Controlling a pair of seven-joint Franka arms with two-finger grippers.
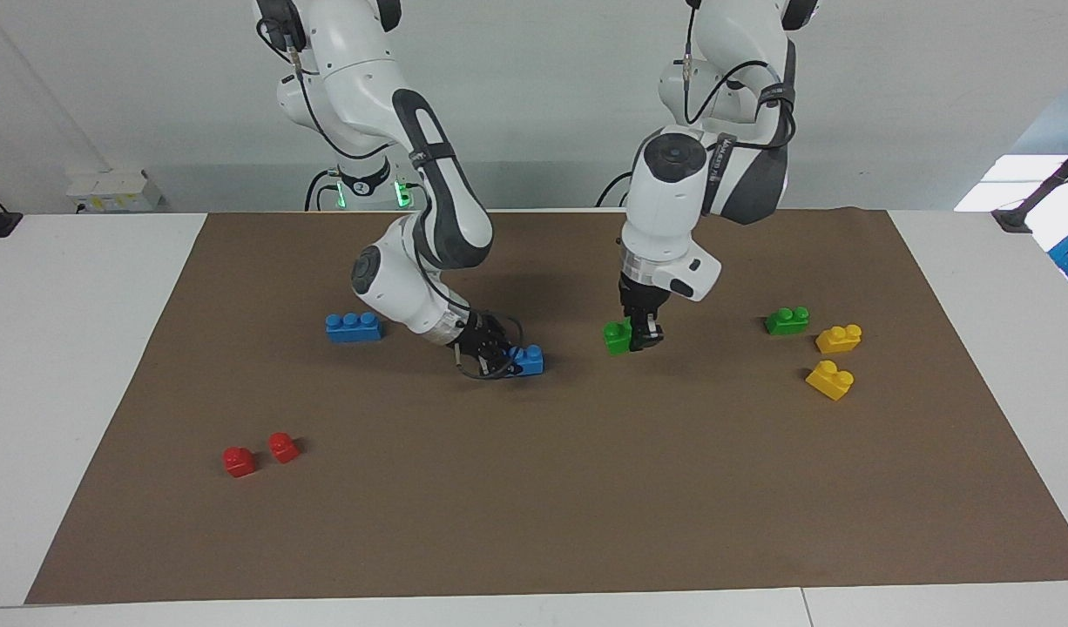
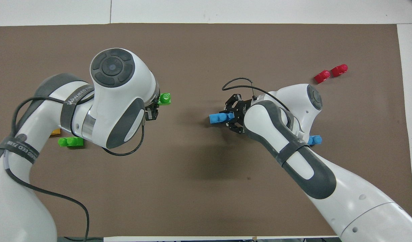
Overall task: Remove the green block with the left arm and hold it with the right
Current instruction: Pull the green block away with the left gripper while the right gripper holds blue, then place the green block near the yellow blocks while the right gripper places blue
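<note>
Two green bricks are in sight, so pick carefully: the task's green block [image 1: 618, 337] is the one in the left gripper [image 1: 640, 338], whose fingers are closed on its side. A second green block [image 1: 787, 320] lies loose toward the left arm's end of the table, w/ two yellow bricks [image 1: 837, 338] just beside it at about 4 o'clock in the facing view.

Held block sits well above the brown mat [image 1: 534, 488], apart from the blue brick [image 1: 529, 359] it seems to have come off. In the overhead view it pokes out at 3 o'clock from under the left wrist.

Right gripper [image 1: 499, 355] is down at the mat, fingers clamped on the blue brick, pinning it. Another blue brick [image 1: 353, 326] lies toward the right arm's end, and two red bricks [image 1: 260, 454] are farther from the robots.

Handling, as I judge it: light, rigid, hollow plastic, smooth walls, so slippery but not fragile. Best hold is across the flat side walls, below the studs, square-on; gripping the round studs would let it twist. Removal looks done; block likely just needs setting down.
</note>
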